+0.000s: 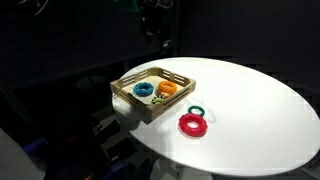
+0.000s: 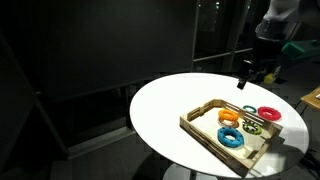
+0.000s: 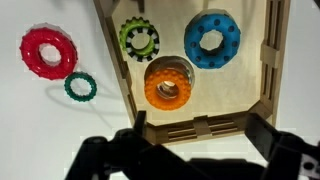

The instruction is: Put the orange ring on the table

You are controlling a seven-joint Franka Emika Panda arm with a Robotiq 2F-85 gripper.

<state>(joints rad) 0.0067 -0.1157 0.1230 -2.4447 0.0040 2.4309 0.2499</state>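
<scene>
The gripper (image 3: pixel 190 160) shows in the wrist view as two dark, blurred fingers (image 3: pixel 100 158) set wide apart with nothing between them; their lower parts are cut off by the bottom edge of the picture. In an exterior view the gripper (image 2: pixel 250 72) hangs over the far rim of the table (image 2: pixel 165 110) and is nearly lost against the black room, so its jaws cannot be made out there. Just ahead of the gripper stands the front wall of the slatted wooden tray (image 3: pixel 205 125), whose far end is cut off at the top. The orange ring (image 3: pixel 168 82) lies flat inside the tray, nearest the gripper and between the lines of its fingers. Beyond it lie the blue ring (image 3: pixel 212 40) and a green toothed ring (image 3: pixel 140 40). Outside the tray, off toward the picture's left side, the red ring (image 3: pixel 48 52) and a small dark green ring (image 3: pixel 80 87) rest on the bare white tabletop, close together. In an exterior view the orange ring (image 1: pixel 167 88) sits beside the blue ring in the tray; the toothed ring is too small to tell there.
</scene>
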